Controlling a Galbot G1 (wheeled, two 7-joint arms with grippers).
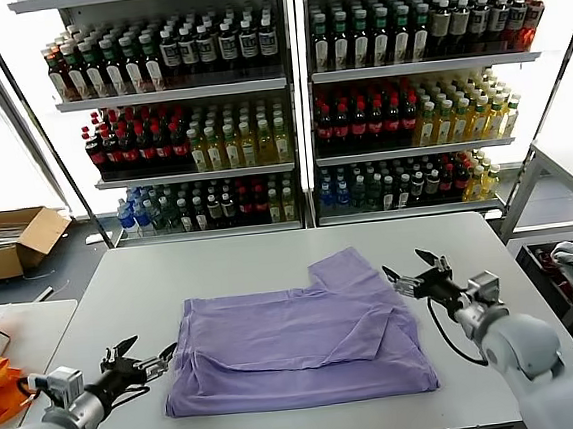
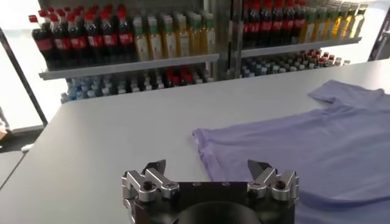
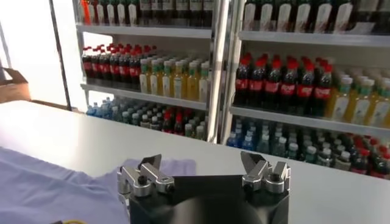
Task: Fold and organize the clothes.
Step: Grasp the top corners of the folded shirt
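white table [image 1: 271,261]: one lavender t-shirt [image 1: 297,339], two open-fingered grippers.

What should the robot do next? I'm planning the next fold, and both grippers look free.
Probably the right gripper, open beside the lavender T-shirt, should grasp the sleeve sticking out at the far right and fold it inward. The left gripper is open off the shirt's near-left edge.

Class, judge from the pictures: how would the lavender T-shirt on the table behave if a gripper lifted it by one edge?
The lavender T-shirt lies flat in soft, creased layers, so it would probably droop limply. It looks thin, so likely light. The table looks smooth, so pushing might slide or bunch it.
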